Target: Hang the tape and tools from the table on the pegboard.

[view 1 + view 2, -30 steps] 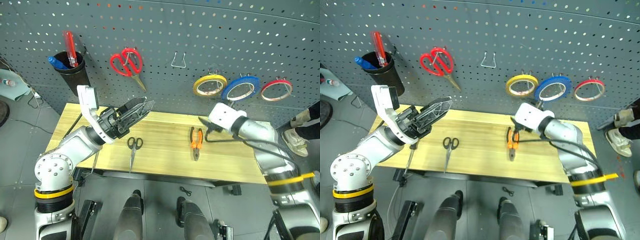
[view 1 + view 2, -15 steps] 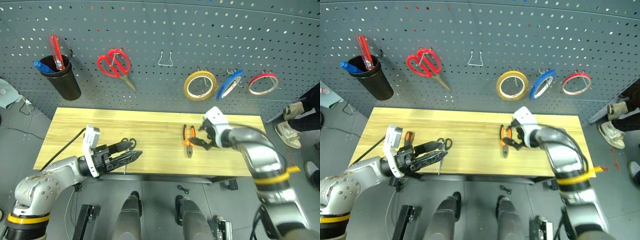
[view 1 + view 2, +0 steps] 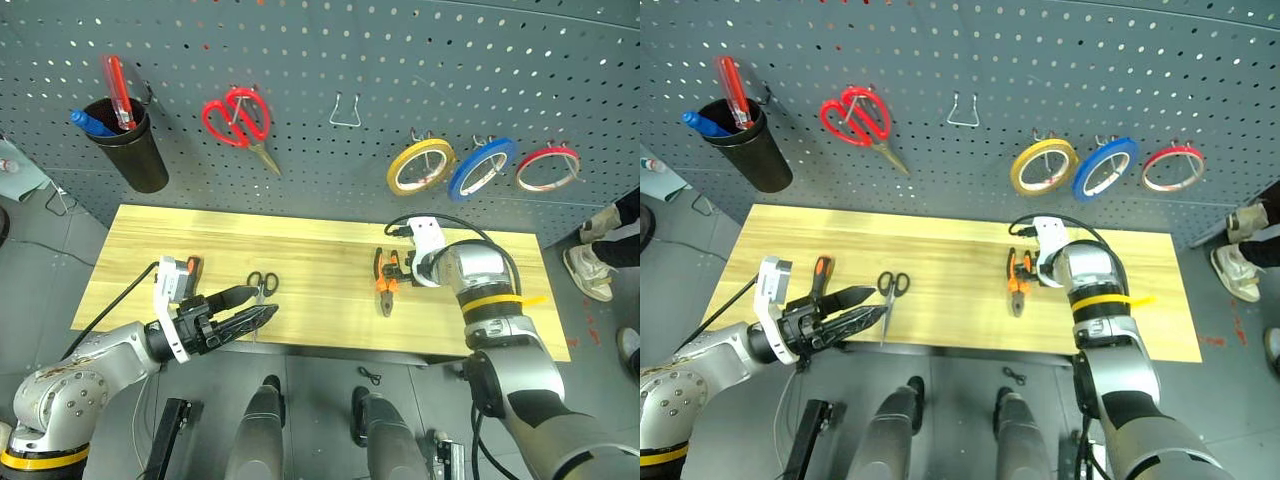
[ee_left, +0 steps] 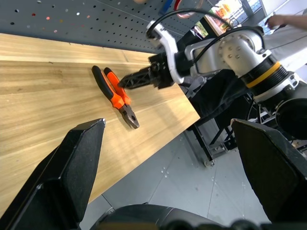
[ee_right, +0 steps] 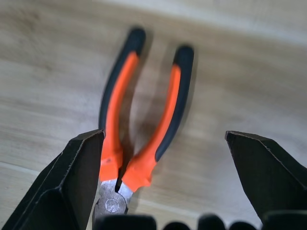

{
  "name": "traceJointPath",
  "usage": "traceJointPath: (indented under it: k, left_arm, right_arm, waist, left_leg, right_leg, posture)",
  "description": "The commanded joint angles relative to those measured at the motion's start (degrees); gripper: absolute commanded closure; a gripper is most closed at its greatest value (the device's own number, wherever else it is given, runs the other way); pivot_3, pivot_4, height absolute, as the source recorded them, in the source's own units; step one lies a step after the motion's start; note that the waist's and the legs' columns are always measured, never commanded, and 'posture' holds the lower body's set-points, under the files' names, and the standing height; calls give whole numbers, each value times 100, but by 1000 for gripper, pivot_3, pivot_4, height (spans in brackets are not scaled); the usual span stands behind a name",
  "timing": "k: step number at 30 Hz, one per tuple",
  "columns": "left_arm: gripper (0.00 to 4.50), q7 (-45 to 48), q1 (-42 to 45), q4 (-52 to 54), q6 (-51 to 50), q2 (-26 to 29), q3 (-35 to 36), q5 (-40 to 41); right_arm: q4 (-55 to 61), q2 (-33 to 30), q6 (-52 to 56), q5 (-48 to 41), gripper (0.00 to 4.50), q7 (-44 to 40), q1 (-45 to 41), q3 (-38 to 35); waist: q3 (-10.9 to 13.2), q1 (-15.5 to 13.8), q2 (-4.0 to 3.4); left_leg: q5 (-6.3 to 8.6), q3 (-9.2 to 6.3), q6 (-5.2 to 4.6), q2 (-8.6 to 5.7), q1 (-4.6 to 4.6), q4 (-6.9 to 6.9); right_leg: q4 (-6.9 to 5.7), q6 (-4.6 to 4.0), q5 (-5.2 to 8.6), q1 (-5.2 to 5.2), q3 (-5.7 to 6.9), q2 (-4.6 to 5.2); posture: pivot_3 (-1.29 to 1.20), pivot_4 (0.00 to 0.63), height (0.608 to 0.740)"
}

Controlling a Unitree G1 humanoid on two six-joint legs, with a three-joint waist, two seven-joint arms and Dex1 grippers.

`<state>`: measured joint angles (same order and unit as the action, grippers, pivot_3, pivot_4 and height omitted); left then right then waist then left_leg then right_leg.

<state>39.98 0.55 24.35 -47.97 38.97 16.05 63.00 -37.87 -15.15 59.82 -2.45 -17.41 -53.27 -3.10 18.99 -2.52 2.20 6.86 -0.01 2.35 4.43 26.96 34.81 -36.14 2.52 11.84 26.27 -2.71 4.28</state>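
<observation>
Grey perforated pegboard [image 3: 330,50] fills the back of the scene, and on its hooks hang red-handled scissors [image 3: 238,117], a black cup [image 3: 135,150] with a red tool and a blue pen, and three tape rings side by side: the yellow tape [image 3: 419,166], a blue ring [image 3: 482,168] and a red ring [image 3: 548,167]. Below it lies the light wooden worktop [image 3: 300,255]. On the worktop, right of centre, rest the orange-and-black pliers [image 3: 387,281], nose toward the front edge. Near the left front edge lie the small black-handled scissors [image 3: 260,287], and further left the screwdriver [image 3: 819,273] with its orange-and-black handle. The right end effector [image 4: 136,79] is angled down at the pliers' handles with its fingers spread wide on either side, gripping nothing. The left end effector [image 3: 250,312] hovers level at the front edge, just in front of the small scissors, also wide and empty.
</observation>
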Motion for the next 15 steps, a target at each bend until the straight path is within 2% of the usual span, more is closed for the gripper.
traceJointPath:
  k: [1, 8, 15]
  left_arm:
    - [0, -84, -74, 280, -18, -26, 120, 158]
    - [0, -231, -130, 379, -6, -78, 113, 204]
    - [0, -454, -87, 476, -106, -48, 227, 508]
  right_arm:
    - [-208, 54, -190, -68, 29, 169, -203, -131]
    - [-822, 57, -636, -4, 29, 364, -310, -91]
    - [-1344, 199, -979, -62, 29, 390, -405, -78]
  waist:
    - [29, 19, -4]
    - [113, 19, -24]
    - [161, 9, -13]
  left_leg:
    - [0, 0, 0, 0, 0, 0]
    - [0, -1, 0, 1, 0, 0]
    - [0, -2, 0, 1, 2, -1]
  right_leg:
    - [-1, 0, 1, 0, 0, 0]
    - [-1, 6, 26, 1, 0, 0]
    - [3, 21, 27, 0, 1, 0]
  posture:
    - [182, 403, 740]
    - [193, 417, 740]
    - [228, 431, 740]
